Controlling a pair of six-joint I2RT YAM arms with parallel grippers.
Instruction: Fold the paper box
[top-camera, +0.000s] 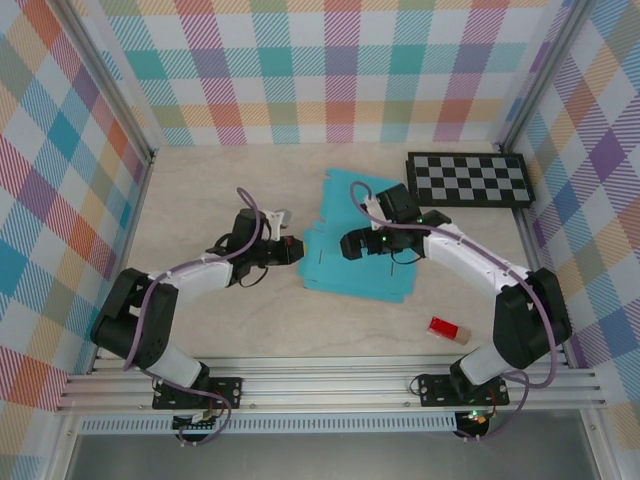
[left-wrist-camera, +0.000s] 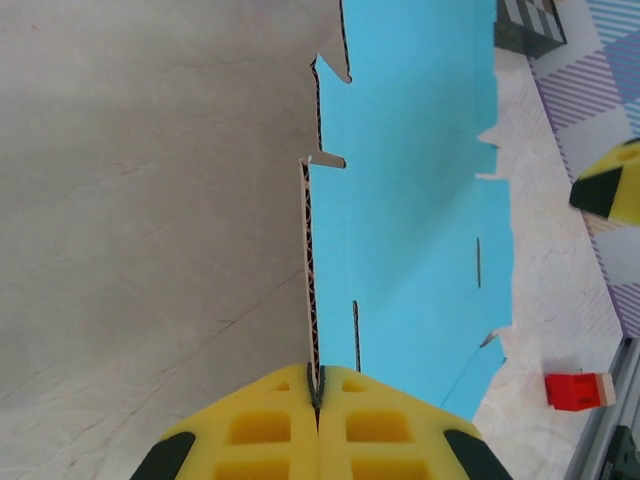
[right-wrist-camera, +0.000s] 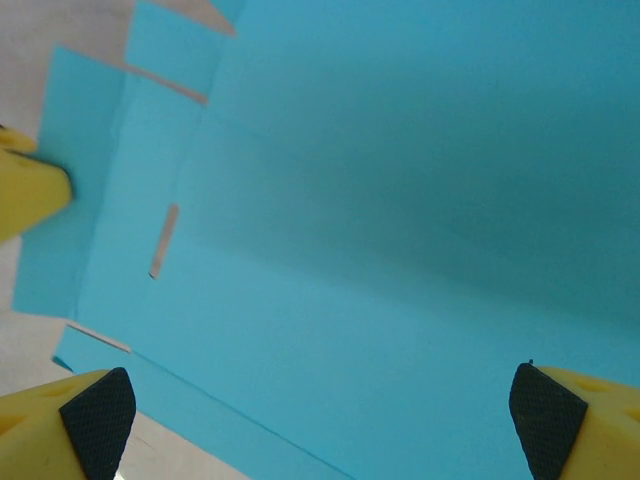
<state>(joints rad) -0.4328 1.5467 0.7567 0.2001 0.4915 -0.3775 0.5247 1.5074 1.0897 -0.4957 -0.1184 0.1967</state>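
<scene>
Right under the left wrist camera, your left gripper (left-wrist-camera: 318, 385) is pressing its yellow pads together on the box (left-wrist-camera: 420, 200), pinching the card's left edge so that its corrugated rim is running straight into the seam between them. From above, that gripper (top-camera: 292, 250) is sitting at the left side of the teal sheet (top-camera: 340, 282), which is lying teal face up near the middle of the table (top-camera: 200, 190), its tabs and slots showing.

Your right gripper (top-camera: 352, 243) is hanging over the box just right of the left one. Its fingers are standing spread wide (right-wrist-camera: 320, 410), with the teal face (right-wrist-camera: 400, 200) spanning the gap between them. Whether the tips are touching the card, you cannot tell.

The table is showing a pale, faintly veined marble-like surface. Pastel plaid walls (top-camera: 330, 70) are closing it in on three sides, with metal posts (top-camera: 105, 80) running along the corners. A checkerboard (top-camera: 468, 180) is lying flat at the far right, near the back wall and apart from the box. A red block (top-camera: 449, 330) is resting near the right arm's base, well clear of the card. A slotted metal rail (top-camera: 330, 385) is carrying both arm bases along the near edge.
</scene>
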